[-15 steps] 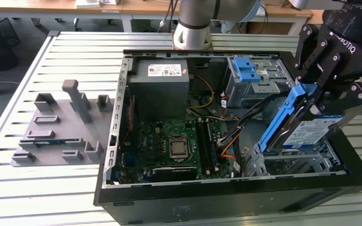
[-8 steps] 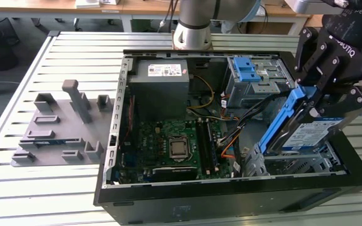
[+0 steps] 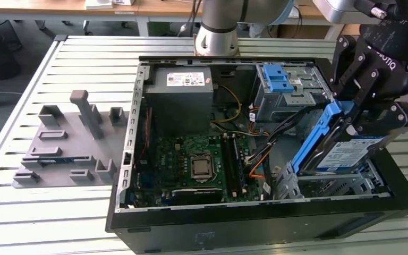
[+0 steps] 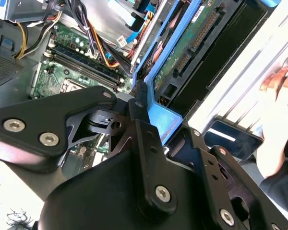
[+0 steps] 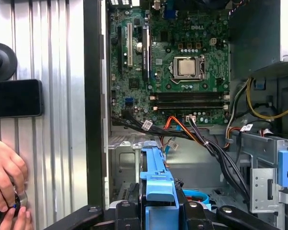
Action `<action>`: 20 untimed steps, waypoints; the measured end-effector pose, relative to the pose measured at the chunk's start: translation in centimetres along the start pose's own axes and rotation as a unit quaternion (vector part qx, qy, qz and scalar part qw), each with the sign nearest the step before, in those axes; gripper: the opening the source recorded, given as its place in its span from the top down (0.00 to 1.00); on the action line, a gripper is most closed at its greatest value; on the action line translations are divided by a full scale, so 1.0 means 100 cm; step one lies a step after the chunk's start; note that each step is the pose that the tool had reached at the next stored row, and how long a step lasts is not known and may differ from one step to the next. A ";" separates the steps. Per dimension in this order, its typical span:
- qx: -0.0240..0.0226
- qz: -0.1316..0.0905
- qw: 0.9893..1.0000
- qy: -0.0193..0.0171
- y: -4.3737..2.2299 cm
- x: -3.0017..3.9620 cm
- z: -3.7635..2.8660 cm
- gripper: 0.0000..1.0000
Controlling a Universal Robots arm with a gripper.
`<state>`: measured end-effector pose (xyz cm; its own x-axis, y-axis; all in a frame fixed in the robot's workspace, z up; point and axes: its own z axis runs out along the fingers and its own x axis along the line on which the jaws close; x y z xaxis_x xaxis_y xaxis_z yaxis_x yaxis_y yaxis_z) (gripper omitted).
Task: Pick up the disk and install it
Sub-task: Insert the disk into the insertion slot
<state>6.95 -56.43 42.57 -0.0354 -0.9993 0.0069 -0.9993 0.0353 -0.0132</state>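
Gripper: the gripper (image 3: 356,118) is clamped on the blue bracket at the upper end of the disk (image 3: 344,153) and holds it; both wrist views show its black fingers either side of that bracket.
Disk: tilted steeply, label face up. Its lower end dips into the computer case (image 3: 261,228) at the exterior view's right, just over the metal bay (image 3: 339,186).
Case: black tower on its side, open on top, resting on the slatted table (image 3: 83,58).
Inside the case: green motherboard (image 3: 193,159), grey power-supply box (image 3: 183,95), and a drive cage (image 3: 299,93) topped by a blue latch (image 3: 280,79). Cables (image 3: 282,125) run between the cage and the board.
Outside the case: a grey fixture (image 3: 69,143) sits on the table at the exterior view's left.
First wrist view: a person's hand (image 5: 5,175) rests on the table near a dark flat device (image 5: 14,98).
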 end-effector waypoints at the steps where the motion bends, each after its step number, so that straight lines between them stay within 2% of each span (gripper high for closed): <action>1: 0.000 0.000 1.000 0.000 0.0000 0.0000 0.0009 0.63; 20: 0.000 0.000 1.000 0.000 0.0002 -0.0001 0.0161 0.63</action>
<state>6.95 -56.43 40.96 -0.0354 -0.9994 0.0068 -0.9993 0.0353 -0.0132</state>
